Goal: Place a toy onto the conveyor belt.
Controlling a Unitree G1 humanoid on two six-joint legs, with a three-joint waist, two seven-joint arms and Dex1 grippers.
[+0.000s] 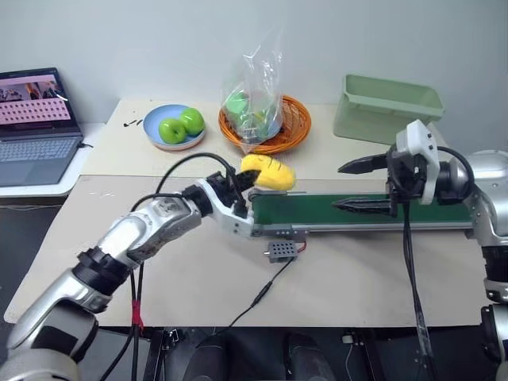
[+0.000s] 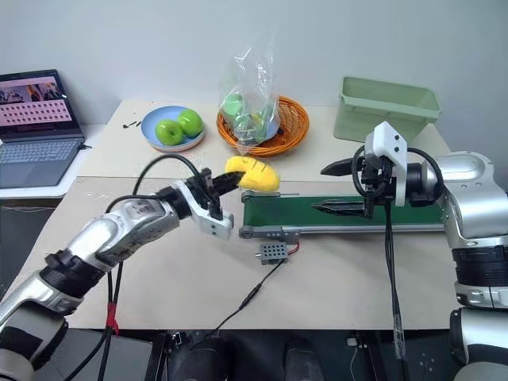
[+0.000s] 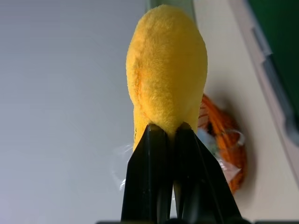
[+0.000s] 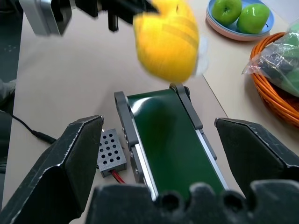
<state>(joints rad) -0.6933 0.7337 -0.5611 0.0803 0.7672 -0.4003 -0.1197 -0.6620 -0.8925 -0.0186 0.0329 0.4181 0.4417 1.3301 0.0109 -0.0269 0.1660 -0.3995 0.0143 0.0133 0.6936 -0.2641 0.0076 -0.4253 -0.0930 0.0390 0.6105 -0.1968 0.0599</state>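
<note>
Fuzzy plush toy (image 3: 167, 70), smooth glossy conveyor belt (image 4: 175, 144)

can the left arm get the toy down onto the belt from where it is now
Probably yes. The left gripper holds the toy just above the near end of the conveyor belt, with nothing between them. The right gripper hangs open farther along the belt, clear of that end.

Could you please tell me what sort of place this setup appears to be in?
Probably a robotics lab or test bench: a small dark green conveyor belt in a grey metal frame sits on a beige tabletop, an open laptop stands beside it, with loose wiring around.
</note>
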